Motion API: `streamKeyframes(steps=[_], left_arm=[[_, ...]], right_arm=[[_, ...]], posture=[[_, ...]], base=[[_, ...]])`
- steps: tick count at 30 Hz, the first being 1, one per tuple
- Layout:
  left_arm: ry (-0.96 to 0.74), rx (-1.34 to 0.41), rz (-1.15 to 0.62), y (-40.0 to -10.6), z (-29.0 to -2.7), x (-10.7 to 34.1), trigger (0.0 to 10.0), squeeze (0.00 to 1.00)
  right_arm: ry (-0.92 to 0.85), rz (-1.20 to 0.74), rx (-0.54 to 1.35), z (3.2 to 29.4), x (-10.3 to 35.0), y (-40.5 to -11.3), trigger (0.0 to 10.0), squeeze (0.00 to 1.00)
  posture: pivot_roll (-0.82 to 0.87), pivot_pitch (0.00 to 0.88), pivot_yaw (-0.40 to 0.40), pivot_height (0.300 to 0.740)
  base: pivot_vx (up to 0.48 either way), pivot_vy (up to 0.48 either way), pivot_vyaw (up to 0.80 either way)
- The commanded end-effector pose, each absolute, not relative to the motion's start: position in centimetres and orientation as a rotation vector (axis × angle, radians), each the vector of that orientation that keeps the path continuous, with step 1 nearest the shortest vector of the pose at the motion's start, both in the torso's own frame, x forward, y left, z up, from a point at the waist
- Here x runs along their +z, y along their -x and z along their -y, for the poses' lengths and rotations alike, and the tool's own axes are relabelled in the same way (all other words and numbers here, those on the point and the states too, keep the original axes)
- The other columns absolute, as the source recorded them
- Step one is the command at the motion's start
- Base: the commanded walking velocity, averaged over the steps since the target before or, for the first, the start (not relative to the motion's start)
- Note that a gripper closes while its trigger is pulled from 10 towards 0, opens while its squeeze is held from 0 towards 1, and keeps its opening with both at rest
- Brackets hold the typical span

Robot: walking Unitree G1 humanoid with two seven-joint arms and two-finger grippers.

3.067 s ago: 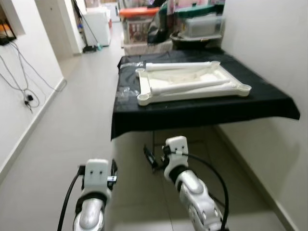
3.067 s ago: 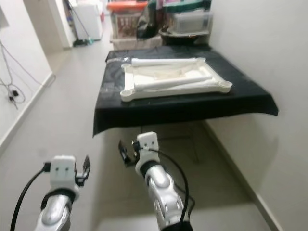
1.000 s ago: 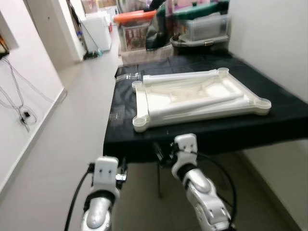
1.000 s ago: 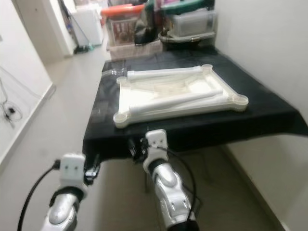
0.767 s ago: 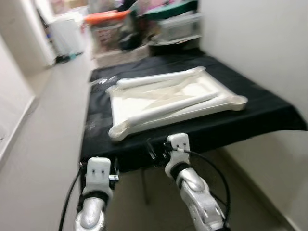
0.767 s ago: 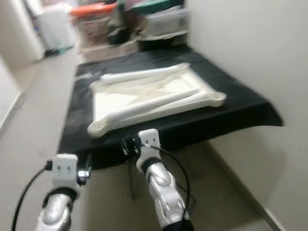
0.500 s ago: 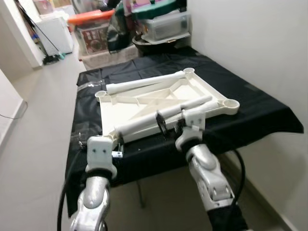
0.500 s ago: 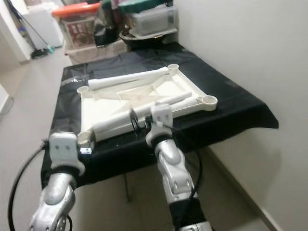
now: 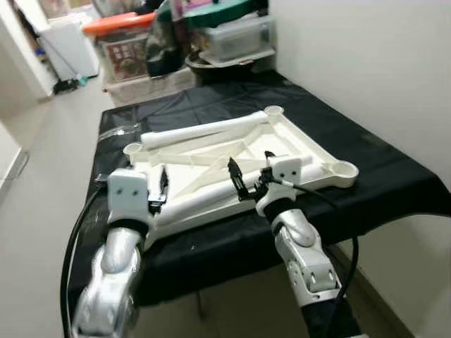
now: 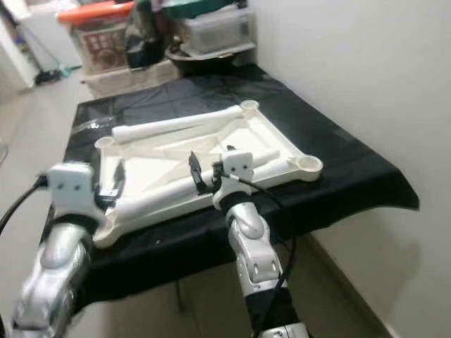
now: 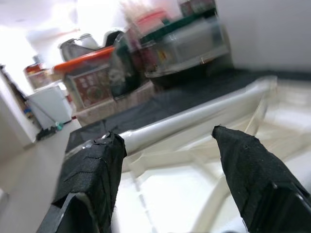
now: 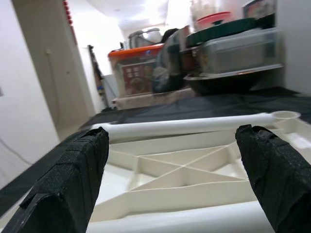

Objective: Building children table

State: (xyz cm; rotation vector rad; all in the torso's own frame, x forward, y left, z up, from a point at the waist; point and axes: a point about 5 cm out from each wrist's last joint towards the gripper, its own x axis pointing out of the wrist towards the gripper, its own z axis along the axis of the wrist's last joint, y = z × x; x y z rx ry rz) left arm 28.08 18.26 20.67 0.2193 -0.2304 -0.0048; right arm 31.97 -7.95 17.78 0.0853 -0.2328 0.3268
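Left eye view: cream plastic tabletop (image 9: 211,151) lies upside down — ribbed underside up, round sockets at corners — on the black-draped table (image 9: 373,169), w/ three loose white legs: two near legs side by side across the front part, far leg (image 9: 204,130) along the back rim. Risk, imo: near legs are round & unsecured, so a clumsy pinch could roll one off the front edge. Right gripper (image 9: 248,177) spread wide just above the near legs; left gripper (image 9: 159,190) also spread, holding nothing, by the tabletop's front-left corner. Storage bins (image 9: 239,35) stacked behind.
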Motion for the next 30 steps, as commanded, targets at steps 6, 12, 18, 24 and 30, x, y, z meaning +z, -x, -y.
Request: streamKeyframes(steps=[6, 12, 18, 24, 30], left_arm=[[-0.383, -0.387, 0.126, -31.6, -20.7, 21.8, 10.0, 0.0], [-0.409, -0.632, 0.028, -33.1, -19.7, 21.9, 10.0, 0.0], [-0.422, -0.861, -0.125, -33.7, -19.1, 21.2, 10.0, 0.0], [-0.554, -1.008, -0.323, -35.5, -20.3, 20.9, 10.0, 1.0], [-0.602, -1.003, -0.363, -36.6, -20.8, 21.6, 10.0, 1.0]], right_arm=[[-0.102, 0.213, 0.313, 8.0, 17.5, -31.9, 10.0, 0.0], [-0.111, 0.22, 0.294, 7.9, 17.8, -31.5, 10.0, 0.0], [-0.114, 0.226, 0.268, 8.3, 18.3, -30.8, 10.0, 0.0], [-0.107, 0.184, 0.212, 9.8, 17.6, -29.4, 10.0, 0.0], [-0.115, 0.157, 0.201, 10.0, 17.4, -28.6, 10.0, 0.0]], posture=[[-0.07, 0.0, 0.079, 0.74], [-0.09, 0.0, 0.125, 0.74], [-0.08, 0.001, 0.169, 0.74], [-0.05, 0.099, 0.199, 0.74], [-0.03, 0.154, 0.212, 0.74]], base=[[0.0, 0.0, 0.0], [0.0, 0.0, 0.0], [0.0, 0.0, 0.0], [0.0, 0.0, 0.0], [0.0, 0.0, 0.0]])
